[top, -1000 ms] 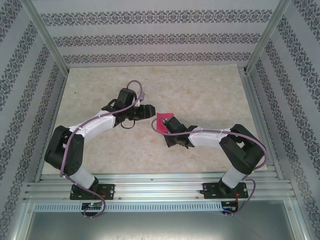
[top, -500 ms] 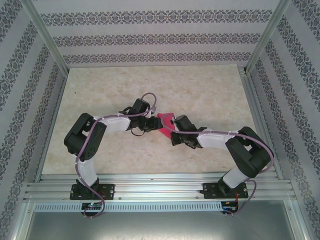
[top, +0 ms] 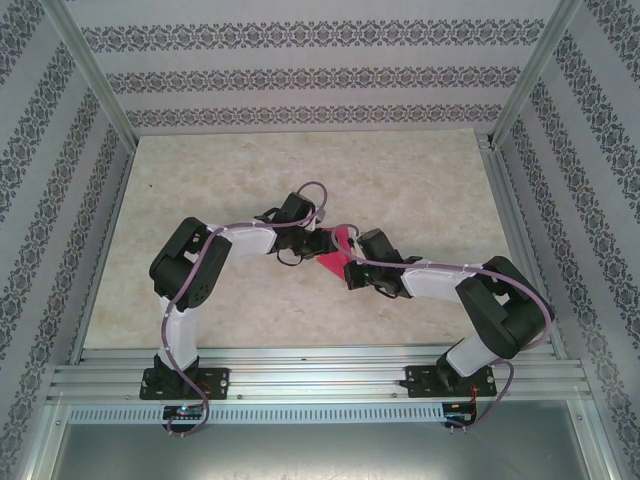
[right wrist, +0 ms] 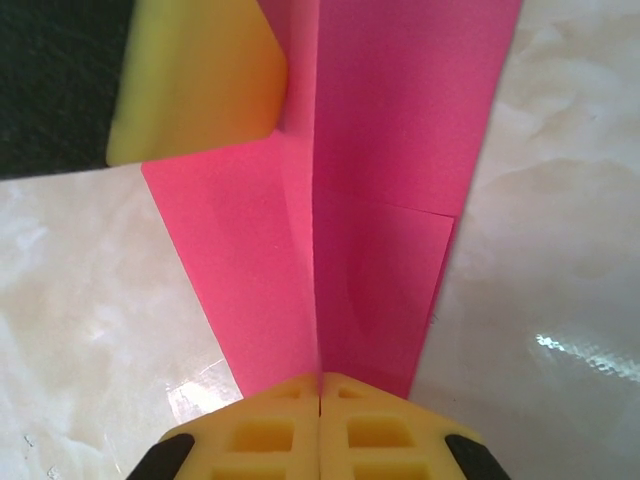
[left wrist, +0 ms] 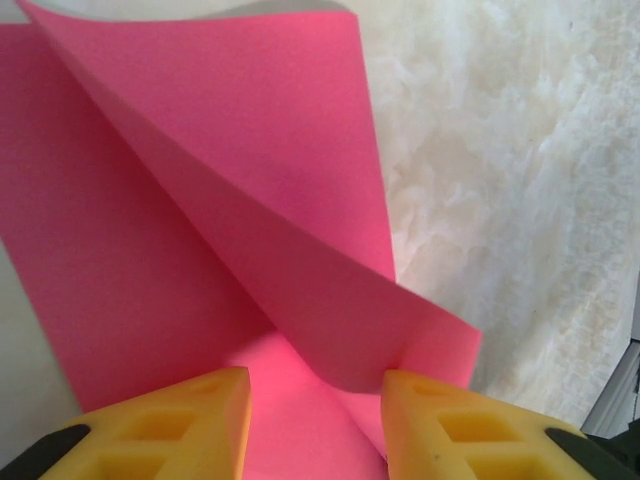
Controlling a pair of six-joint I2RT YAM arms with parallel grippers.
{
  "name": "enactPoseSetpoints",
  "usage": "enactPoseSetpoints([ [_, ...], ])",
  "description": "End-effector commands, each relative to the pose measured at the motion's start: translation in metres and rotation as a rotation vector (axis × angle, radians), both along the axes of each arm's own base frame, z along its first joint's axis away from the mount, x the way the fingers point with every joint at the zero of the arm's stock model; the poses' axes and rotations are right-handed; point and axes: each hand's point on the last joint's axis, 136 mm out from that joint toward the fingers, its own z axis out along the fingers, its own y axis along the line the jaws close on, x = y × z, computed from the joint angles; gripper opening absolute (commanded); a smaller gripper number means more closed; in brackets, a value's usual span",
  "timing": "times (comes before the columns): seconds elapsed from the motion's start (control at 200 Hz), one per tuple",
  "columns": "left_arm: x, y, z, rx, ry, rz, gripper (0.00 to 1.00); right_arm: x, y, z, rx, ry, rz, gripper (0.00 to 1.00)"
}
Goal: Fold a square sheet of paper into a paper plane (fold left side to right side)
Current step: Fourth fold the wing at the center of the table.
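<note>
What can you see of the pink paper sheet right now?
The square sheet of paper is thin, plain and bright pink. It is partly folded, with one layer curling over another. It sits near the middle of the table. The right claw is shut on a crease, and the left claw straddles a curled fold with its jaws apart.

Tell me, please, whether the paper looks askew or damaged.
The square sheet of paper is not flat: one flap bows up between the open jaws of the left gripper, while the right gripper pinches it. No tears show.
</note>
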Motion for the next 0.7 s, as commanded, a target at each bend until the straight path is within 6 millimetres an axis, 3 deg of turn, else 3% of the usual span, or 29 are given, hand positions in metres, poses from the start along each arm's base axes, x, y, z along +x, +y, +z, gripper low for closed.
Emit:
enactPoseSetpoints([
  [0.0,-0.002,-0.002,-0.008,0.025,0.010,-0.006,0.40,0.001,0.003,0.008,0.062,-0.002,-0.005,0.09],
  [0.23,-0.006,-0.006,-0.016,0.028,0.025,-0.018,0.40,0.005,0.005,0.013,0.133,0.039,-0.016,0.13],
  [0.485,-0.008,-0.005,-0.025,0.049,0.038,-0.019,0.41,0.001,0.010,-0.007,0.142,0.124,-0.007,0.12],
  [0.694,-0.009,-0.004,-0.032,0.069,0.045,-0.022,0.42,0.002,0.003,-0.004,0.167,0.126,-0.039,0.13],
])
